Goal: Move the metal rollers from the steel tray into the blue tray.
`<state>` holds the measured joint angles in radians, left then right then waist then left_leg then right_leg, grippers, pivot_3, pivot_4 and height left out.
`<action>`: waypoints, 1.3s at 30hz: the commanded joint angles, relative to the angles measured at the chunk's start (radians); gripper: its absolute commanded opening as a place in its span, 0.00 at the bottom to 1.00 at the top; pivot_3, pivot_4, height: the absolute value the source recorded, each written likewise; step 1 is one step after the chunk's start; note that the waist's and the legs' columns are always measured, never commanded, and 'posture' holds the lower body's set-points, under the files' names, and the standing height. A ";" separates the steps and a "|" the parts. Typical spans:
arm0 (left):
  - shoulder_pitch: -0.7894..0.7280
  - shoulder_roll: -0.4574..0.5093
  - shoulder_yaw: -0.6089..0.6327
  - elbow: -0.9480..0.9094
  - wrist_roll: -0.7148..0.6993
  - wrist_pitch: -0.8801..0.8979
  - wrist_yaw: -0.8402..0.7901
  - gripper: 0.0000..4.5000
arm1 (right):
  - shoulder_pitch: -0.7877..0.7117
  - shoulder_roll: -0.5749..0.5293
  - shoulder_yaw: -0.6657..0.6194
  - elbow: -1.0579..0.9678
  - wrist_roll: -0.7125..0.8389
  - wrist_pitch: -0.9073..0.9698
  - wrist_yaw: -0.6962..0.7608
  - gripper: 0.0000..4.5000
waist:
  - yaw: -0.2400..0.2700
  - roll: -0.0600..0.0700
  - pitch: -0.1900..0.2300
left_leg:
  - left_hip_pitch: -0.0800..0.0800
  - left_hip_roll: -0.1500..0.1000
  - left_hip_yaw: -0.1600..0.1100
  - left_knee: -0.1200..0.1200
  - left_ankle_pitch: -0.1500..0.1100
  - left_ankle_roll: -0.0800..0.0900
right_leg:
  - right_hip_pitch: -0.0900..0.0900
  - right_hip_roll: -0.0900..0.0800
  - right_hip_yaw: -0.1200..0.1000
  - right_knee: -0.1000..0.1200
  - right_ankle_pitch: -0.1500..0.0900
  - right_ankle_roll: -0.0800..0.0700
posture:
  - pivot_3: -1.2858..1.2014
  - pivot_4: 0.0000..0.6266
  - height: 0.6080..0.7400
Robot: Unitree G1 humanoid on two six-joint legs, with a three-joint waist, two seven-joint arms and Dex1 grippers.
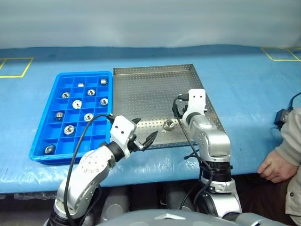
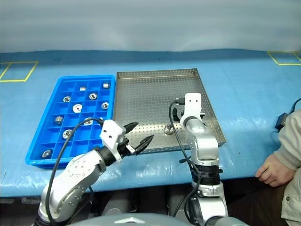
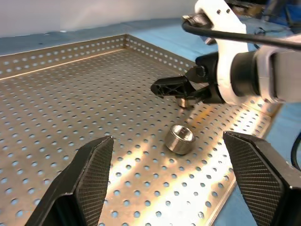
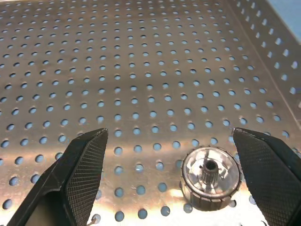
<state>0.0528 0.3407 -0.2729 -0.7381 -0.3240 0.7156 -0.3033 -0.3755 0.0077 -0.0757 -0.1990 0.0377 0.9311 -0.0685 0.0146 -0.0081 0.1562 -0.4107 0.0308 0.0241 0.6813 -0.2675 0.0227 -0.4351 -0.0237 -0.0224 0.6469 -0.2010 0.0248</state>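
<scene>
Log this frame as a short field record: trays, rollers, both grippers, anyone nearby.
steel tray: right of the blue tray, on the blue table cover
rollers in steel tray: two, one near the front rim, one by the right gripper's fingers
blue tray: about ten rollers, each in its own compartment
right gripper: open, empty, over the steel tray floor with one roller just ahead between its fingers
left gripper: open, empty, at the steel tray's front rim, aimed toward the other roller
person: a hand resting on the table edge at far right
</scene>
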 commanded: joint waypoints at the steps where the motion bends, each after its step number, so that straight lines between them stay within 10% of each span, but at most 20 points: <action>1: -0.002 0.008 -0.022 -0.007 0.006 -0.010 -0.016 0.90 | 0.005 -0.003 -0.009 -0.026 -0.002 -0.012 -0.010 0.99 | 0.001 0.000 0.000 | 0.000 0.000 0.000 0.000 0.000 0.000 | 0.000 0.000 0.001 0.000 0.000 0.000 | 0.56 0.24 1.00; 16: 0.035 0.000 -0.027 -0.028 0.021 -0.007 0.020 0.90 | -0.027 0.000 -0.055 0.209 -0.011 -0.179 -0.073 0.99 | 0.007 0.000 0.000 | 0.001 -0.001 0.006 0.000 0.000 0.002 | -0.001 -0.001 0.008 -0.001 0.002 0.003 | 0.58 0.24 1.00; 26: 0.058 -0.012 -0.026 -0.034 0.031 -0.012 0.042 0.90 | -0.034 0.012 -0.047 0.232 0.002 -0.188 -0.086 0.38 | 0.022 0.000 0.000 | 0.002 -0.001 0.006 0.000 0.000 0.002 | 0.000 -0.001 0.008 -0.001 0.002 0.003 | 0.59 0.24 1.00; 39: 0.099 -0.191 0.187 -0.033 0.117 -0.148 0.262 0.90 | -0.150 0.020 0.219 0.010 0.067 -0.064 0.157 0.38 | 0.033 0.000 0.000 | 0.000 -0.001 0.006 0.000 0.001 0.002 | -0.002 0.000 0.008 0.000 0.003 0.004 | 0.62 0.24 1.00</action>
<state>0.1473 0.1596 -0.1240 -0.7369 -0.2265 0.6026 -0.0729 -0.5037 0.0168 0.1127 -0.1382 0.0889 0.8614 0.0624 0.0476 -0.0081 0.1562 -0.4107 0.0299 0.0295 0.6815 -0.2669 0.0249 -0.4373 -0.0239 -0.0151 0.6469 -0.1984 0.0285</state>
